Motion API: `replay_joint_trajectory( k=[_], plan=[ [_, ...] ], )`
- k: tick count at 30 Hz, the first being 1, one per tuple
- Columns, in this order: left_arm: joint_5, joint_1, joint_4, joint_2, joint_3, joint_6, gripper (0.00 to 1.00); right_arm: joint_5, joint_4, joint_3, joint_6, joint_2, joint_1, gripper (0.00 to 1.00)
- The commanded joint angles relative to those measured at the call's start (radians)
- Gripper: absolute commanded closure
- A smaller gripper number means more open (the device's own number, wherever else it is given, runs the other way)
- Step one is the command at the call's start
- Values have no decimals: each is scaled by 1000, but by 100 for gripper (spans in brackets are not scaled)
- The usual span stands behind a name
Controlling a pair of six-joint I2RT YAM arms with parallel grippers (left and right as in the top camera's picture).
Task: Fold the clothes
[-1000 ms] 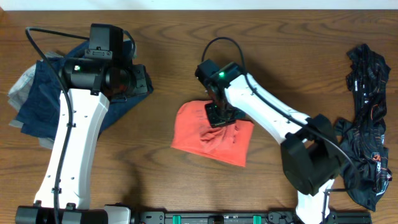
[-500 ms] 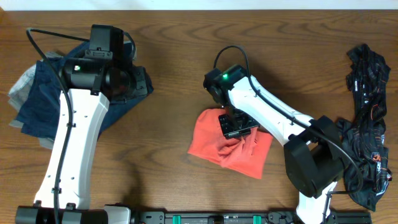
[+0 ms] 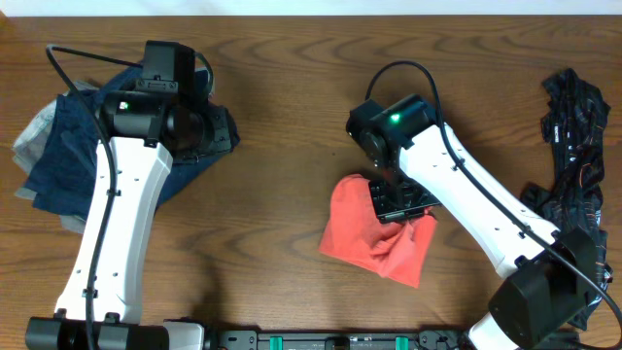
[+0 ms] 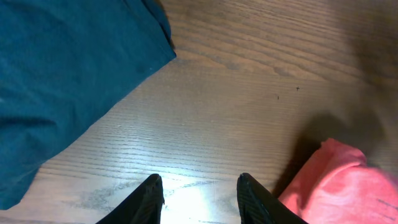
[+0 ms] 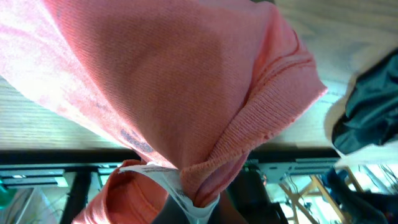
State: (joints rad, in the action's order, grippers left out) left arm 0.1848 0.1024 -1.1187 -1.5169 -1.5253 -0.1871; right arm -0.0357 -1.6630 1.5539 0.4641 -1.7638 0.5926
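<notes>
Shirt (image 3: 374, 241) bunched near the front middle of table (image 3: 262, 253), a fold pinched in right gripper (image 3: 399, 202).
Judgement: spread it flat before any fold. Open wood lies to its left; dark pile (image 3: 573, 185) crowds the right edge. Left gripper (image 4: 200, 200) spread, empty, near blue heap (image 3: 58, 160).

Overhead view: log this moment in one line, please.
right gripper: shut on coral shirt | left gripper: open, empty | navy garment: heaped, left side
</notes>
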Motion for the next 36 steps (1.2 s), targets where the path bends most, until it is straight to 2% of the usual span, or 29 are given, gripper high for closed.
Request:
replay_joint_trajectory(
  k=[1, 11, 12, 14, 16, 19, 25, 30, 36],
  plan=[
    [10, -1, -3, -6, 6, -8, 59, -45, -10, -46, 14, 6, -20, 98],
    [10, -1, -3, -6, 6, -8, 59, -155, 174, -376, 203, 6, -75, 94],
    [10, -1, -3, -6, 6, -8, 60, -154, 195, -407, 216, 6, -90, 91],
    [13, 0, -3, -6, 6, -8, 56, -136, 243, -451, 220, 6, -116, 75],
    [27, 8, -2, -6, 6, -5, 55, -103, 303, -481, 219, 6, -136, 65],
    [83, 35, -2, -8, 6, 28, 55, -80, 397, -504, 219, 6, -160, 66],
    [96, 147, 16, -42, 41, 64, 55, -76, 537, -525, 225, 6, -180, 75],
    [104, 250, 79, -106, 87, 64, 55, -64, 558, -565, 280, 6, -180, 75],
    [190, 368, 182, -219, 111, 82, 55, -61, 579, -597, 283, 6, -180, 73]
  ],
)
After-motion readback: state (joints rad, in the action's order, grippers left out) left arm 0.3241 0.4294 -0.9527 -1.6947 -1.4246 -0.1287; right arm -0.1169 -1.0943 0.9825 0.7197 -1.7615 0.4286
